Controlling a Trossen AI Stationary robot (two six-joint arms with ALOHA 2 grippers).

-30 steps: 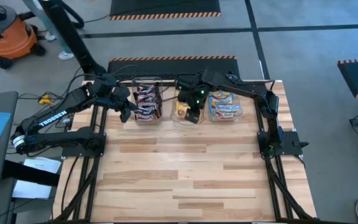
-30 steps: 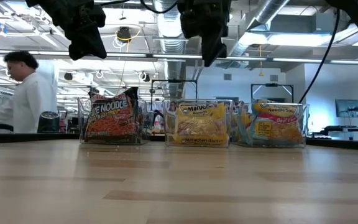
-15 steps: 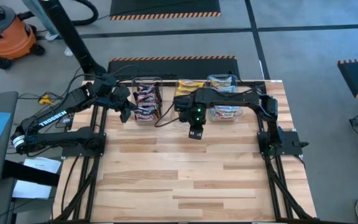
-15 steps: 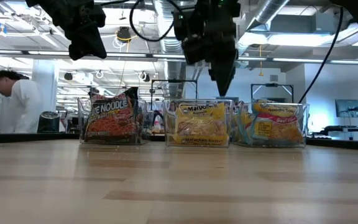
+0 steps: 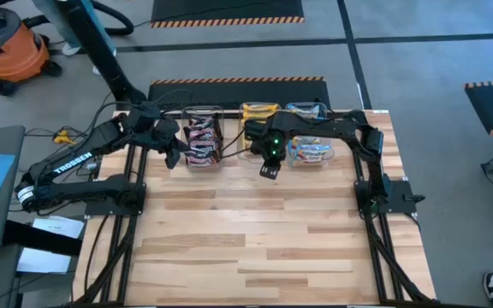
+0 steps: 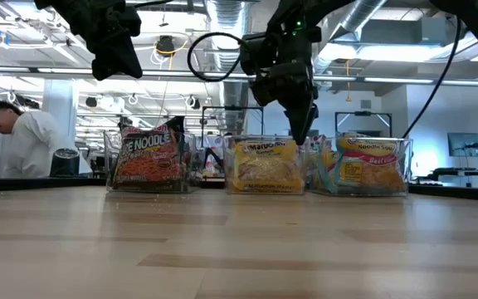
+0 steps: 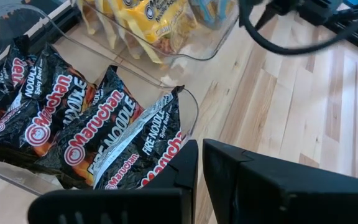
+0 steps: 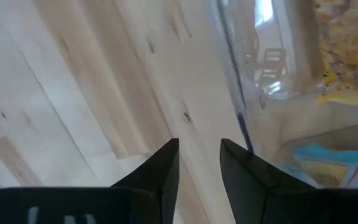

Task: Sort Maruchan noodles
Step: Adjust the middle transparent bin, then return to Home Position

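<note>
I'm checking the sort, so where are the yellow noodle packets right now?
In the high view, the yellow packets sit in the middle clear tub at the table's far edge, between the dark packets and blue packets.

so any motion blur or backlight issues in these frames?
Right wrist view: table and clear tubs smeared, right hand sharp. Low view: bright ceiling lights leave both arms as silhouettes. Left wrist view: crisp, black noodle packets readable.

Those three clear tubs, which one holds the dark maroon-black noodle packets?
The tub at the row's left end in the high view, beside the left pincer. Its packets are dark maroon-black; the middle tub's are yellow-orange, the right tub's light blue.
</note>
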